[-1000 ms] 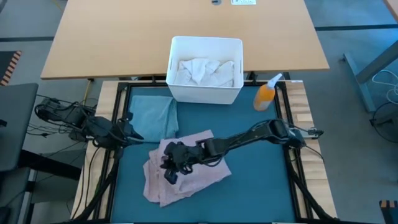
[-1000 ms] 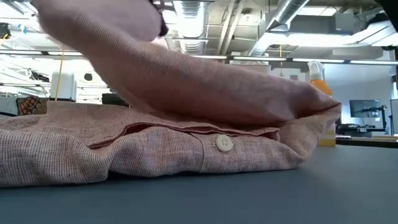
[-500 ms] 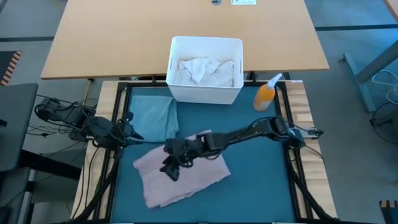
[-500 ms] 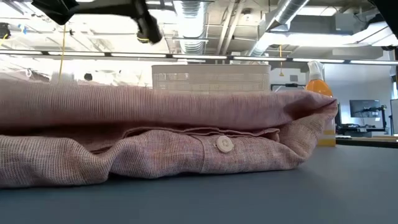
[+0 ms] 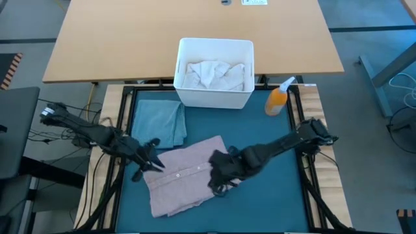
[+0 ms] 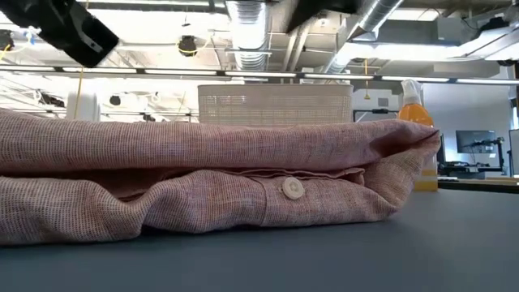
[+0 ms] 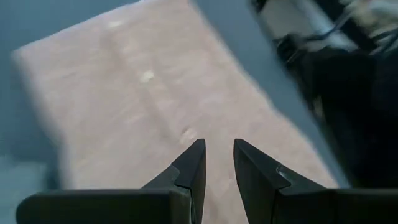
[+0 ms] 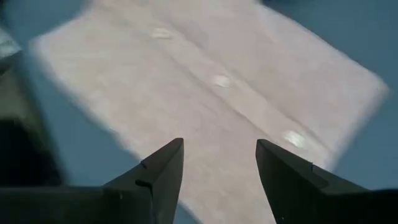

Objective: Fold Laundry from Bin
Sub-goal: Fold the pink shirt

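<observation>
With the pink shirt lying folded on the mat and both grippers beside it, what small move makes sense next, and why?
Probably the right gripper closes on the right edge of the pink shirt to make another fold. The shirt lies flat and the right gripper is open and empty at its right edge, while the left gripper's narrowly parted fingers already hang over the cloth.

Your high view looks straight down on the whole table, low view sits level against the pink shirt [image 6: 219,182], both wrist views peer close past their fingers onto that same shirt
</observation>
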Tool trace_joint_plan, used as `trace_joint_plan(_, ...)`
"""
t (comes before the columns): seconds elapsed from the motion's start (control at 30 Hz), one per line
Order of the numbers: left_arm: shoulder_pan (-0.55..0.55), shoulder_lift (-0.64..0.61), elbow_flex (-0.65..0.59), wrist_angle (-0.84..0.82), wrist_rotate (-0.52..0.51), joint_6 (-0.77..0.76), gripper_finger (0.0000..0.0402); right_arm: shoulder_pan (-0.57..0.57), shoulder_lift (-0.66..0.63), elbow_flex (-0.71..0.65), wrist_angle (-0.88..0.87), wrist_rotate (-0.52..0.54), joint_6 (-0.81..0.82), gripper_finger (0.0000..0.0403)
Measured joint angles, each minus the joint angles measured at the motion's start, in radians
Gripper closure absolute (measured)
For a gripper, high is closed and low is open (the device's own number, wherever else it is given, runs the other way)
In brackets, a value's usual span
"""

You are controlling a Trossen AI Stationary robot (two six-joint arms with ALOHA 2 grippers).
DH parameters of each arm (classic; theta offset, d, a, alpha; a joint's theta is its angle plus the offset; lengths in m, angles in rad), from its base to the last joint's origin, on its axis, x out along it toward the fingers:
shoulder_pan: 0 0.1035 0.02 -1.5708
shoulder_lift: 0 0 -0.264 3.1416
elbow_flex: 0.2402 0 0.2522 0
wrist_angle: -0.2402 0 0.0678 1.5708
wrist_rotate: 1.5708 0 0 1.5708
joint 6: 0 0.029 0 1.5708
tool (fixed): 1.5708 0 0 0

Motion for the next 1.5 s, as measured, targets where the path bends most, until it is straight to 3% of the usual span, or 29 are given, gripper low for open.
trace_joint_plan(0.17,-0.033,0.164,-0.098,0.415,0.075,-0.001,0.0331,0.072,-0.142,-0.288,0.034,0.076,0.254,0.0180)
trace_joint_plan(0.3,-0.082,0.357,-0.107,0.627,0.046,-0.026,0.0331,0.121,-0.261,-0.569,0.304,0.151,0.304,0.0203)
trace_joint_plan(0.43,-0.138,0.581,-0.106,0.859,0.038,-0.100,0.0331,0.132,-0.322,-0.803,0.749,0.219,0.187,0.0277)
trace_joint_plan(0.57,-0.181,0.755,-0.060,0.908,0.030,-0.201,0.0331,0.091,-0.291,-0.954,1.091,0.200,-0.001,0.0380)
trace_joint_plan(0.7,-0.206,0.877,0.004,0.892,0.022,-0.298,0.0331,0.050,-0.253,-1.033,1.202,0.106,-0.047,0.0380)
trace_joint_plan(0.93,-0.229,0.985,0.083,0.817,0.039,-0.394,0.0331,0.098,-0.200,-1.066,1.096,-0.052,-0.103,0.0392)
trace_joint_plan(1.2,-0.220,0.994,0.094,0.828,0.021,-0.409,0.0331,0.103,-0.179,-1.053,0.903,-0.006,-0.057,0.0390)
trace_joint_plan(1.33,-0.202,0.994,0.113,0.832,0.044,-0.373,0.0331,0.099,-0.260,-0.993,0.778,-0.024,-0.132,0.0384)
trace_joint_plan(1.5,-0.185,0.994,0.153,0.802,0.077,-0.296,0.0331,0.142,-0.397,-0.897,0.598,-0.014,-0.089,0.0347)
